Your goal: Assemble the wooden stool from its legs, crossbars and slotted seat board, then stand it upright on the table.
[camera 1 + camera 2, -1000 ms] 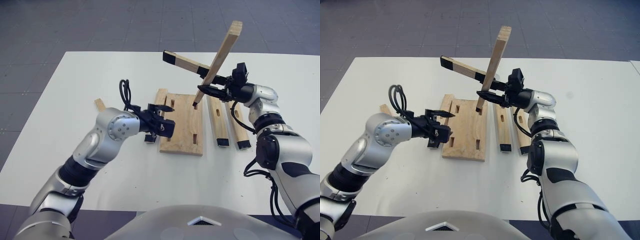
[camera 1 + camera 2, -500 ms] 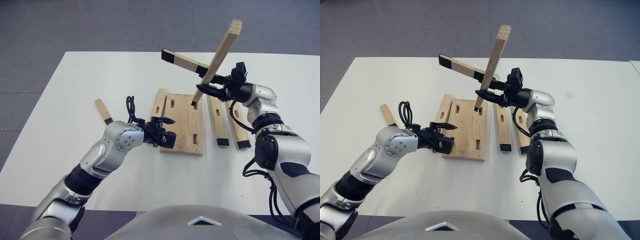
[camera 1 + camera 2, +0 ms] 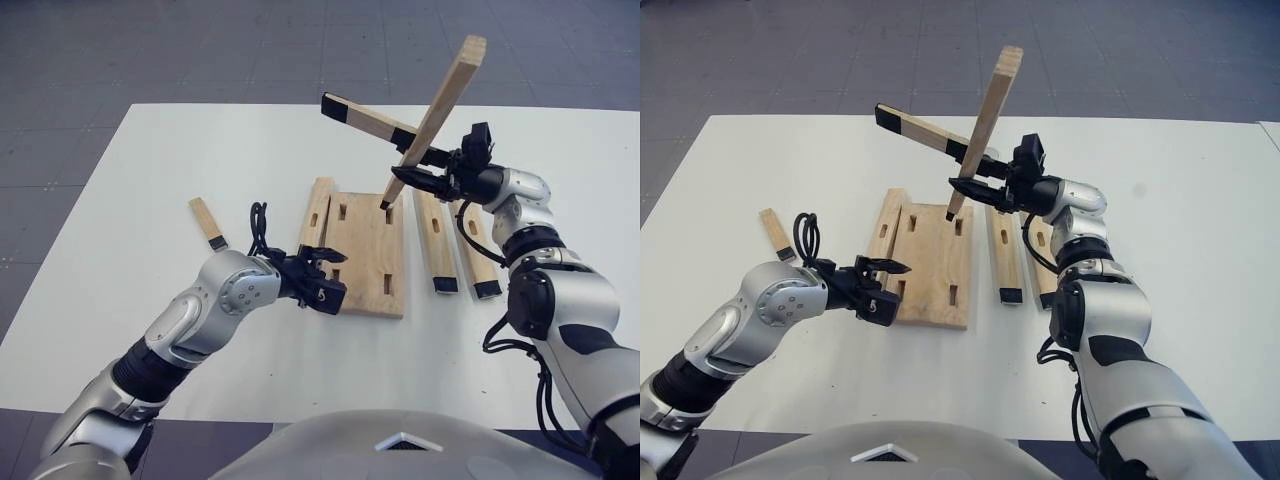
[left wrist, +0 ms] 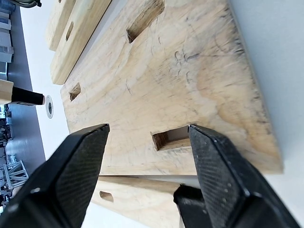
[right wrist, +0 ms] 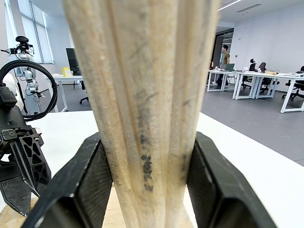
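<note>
The slotted seat board (image 3: 368, 262) lies flat on the white table (image 3: 150, 170). My left gripper (image 3: 333, 276) hovers open at the board's near left corner; in the left wrist view its fingers (image 4: 76, 166) straddle a slot (image 4: 167, 137) by the board's edge. My right gripper (image 3: 412, 172) is shut on a tilted wooden leg (image 3: 447, 90), held above the board's far right corner with its dark lower tip (image 3: 385, 205) just over the board. A second piece with a black end (image 3: 340, 106) crosses that leg and juts toward the far left.
Two more legs (image 3: 436, 245) (image 3: 476, 258) lie side by side right of the board. Another wooden piece (image 3: 316, 205) lies along its left edge. A short crossbar (image 3: 207, 222) rests alone farther left. Bare table surrounds the parts.
My left arm has drawn back toward the table's near side, bringing its open gripper from the board's left edge to its near left corner. The right arm with the crossed pieces barely moved.
</note>
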### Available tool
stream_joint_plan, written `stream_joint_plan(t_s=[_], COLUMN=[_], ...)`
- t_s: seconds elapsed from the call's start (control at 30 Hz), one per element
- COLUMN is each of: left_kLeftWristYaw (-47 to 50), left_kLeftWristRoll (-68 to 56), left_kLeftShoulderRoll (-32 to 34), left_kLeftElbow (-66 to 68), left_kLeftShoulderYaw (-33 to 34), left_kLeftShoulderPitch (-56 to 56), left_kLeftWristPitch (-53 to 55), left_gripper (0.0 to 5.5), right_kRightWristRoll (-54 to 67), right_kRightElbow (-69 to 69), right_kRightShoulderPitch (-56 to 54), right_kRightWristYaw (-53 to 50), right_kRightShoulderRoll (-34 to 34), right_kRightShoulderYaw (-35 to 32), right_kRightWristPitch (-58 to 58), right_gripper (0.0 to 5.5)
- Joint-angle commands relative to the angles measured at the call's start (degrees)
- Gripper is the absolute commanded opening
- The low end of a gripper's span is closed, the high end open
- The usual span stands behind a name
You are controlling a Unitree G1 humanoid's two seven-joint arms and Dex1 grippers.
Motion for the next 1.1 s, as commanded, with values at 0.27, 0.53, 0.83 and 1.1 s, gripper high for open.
stream_joint_plan(t_s=[0.27,0.53,0.83,1.1], left_kLeftWristYaw=[-3.41,-3.44,-5.28,-3.11], left_kLeftWristRoll=[-1.08,-4.59,-6.40,-5.85], left_kLeftShoulderRoll=[5.70,1.87,-1.00,-4.35], left_kLeftElbow=[4.86,8.68,1.05,-1.03], left_kLeftShoulderYaw=[1.56,5.44,5.55,7.01], left_kLeftShoulderPitch=[1.42,-8.55,-9.95,-13.08], left_kLeftWristPitch=[-3.41,-0.18,6.90,14.17], left_gripper=[3.09,3.09,3.09,3.09], right_kRightWristRoll=[0.82,1.78,1.71,1.65], right_kRightElbow=[-2.90,-3.85,-2.49,-4.02], right_kRightShoulderPitch=[1.60,3.39,3.40,9.48], right_kRightWristYaw=[4.84,4.93,1.73,-0.41], right_kRightShoulderRoll=[-1.52,-1.45,0.05,1.19], right_kRightShoulderYaw=[2.51,6.17,3.57,2.67], right_kRightWristPitch=[2.82,0.78,-3.25,-8.05], right_gripper=[2.05,2.05,2.05,2.05])
